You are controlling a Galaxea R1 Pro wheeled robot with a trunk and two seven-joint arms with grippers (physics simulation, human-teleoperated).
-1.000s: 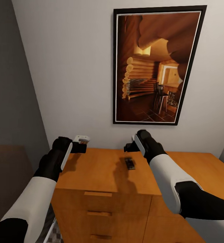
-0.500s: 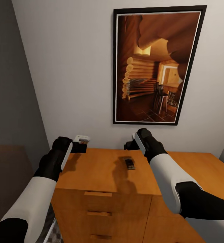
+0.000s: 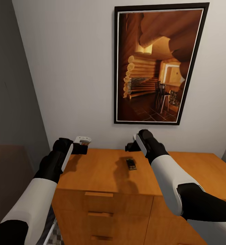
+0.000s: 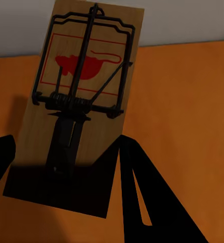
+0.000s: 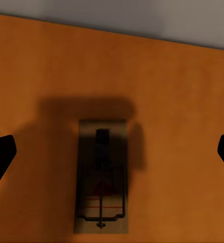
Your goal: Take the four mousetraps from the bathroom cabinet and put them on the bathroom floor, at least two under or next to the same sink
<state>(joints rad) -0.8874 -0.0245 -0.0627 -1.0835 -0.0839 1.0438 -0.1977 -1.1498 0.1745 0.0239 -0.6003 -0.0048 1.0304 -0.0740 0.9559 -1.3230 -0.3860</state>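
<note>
A mousetrap (image 3: 130,164) lies flat on the orange-brown cabinet (image 3: 102,173) top, seen up close as a mousetrap (image 5: 102,177) on the wood. My right gripper (image 3: 130,147) hovers open just above and behind it, its fingertips (image 5: 0,157) spread wide either side. Over the cabinet's left rear corner my left gripper (image 3: 80,145) is shut on another mousetrap (image 3: 82,139). That mousetrap (image 4: 81,101) stands out between the dark fingers (image 4: 142,197), red mouse print and wire bar showing. The bathroom sink is out of view.
A large framed picture (image 3: 157,64) hangs on the white wall behind the cabinet. Drawer handles (image 3: 98,194) run down the cabinet front. A grey wall (image 3: 11,102) closes in on the left. A strip of patterned bathroom floor (image 3: 57,236) shows by my left arm.
The head view has shifted slightly, so the camera moved. Both arms and both mousetraps keep their places.
</note>
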